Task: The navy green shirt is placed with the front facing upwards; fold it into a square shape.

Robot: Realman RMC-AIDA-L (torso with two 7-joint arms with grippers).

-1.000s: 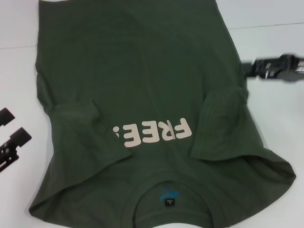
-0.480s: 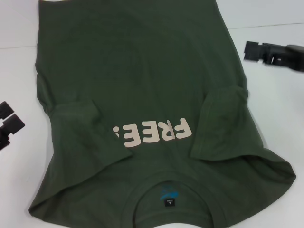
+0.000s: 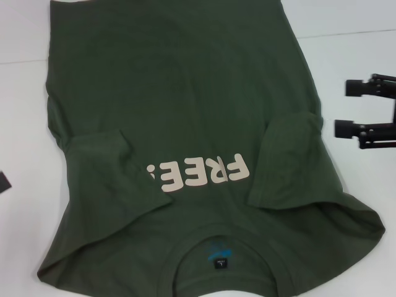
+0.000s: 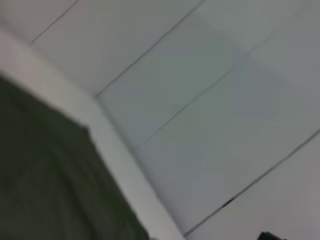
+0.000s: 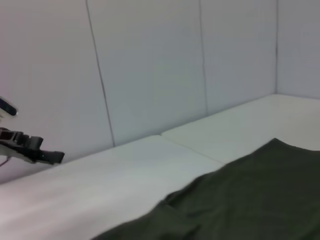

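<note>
Olive cotton, the navy green shirt (image 3: 185, 154) lies print-up on the tabletop (image 3: 359, 185), both sleeves folded inward. Soft, light, limp: pinch hem corners. My right gripper (image 3: 354, 108) hovers beside it, spread wide, empty; my left gripper's (image 3: 3, 181) state I cannot tell.

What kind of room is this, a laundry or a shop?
Probably a robot test bench: a plain white table holding one green shirt, blank white wall panels, and a right gripper beside it.
</note>
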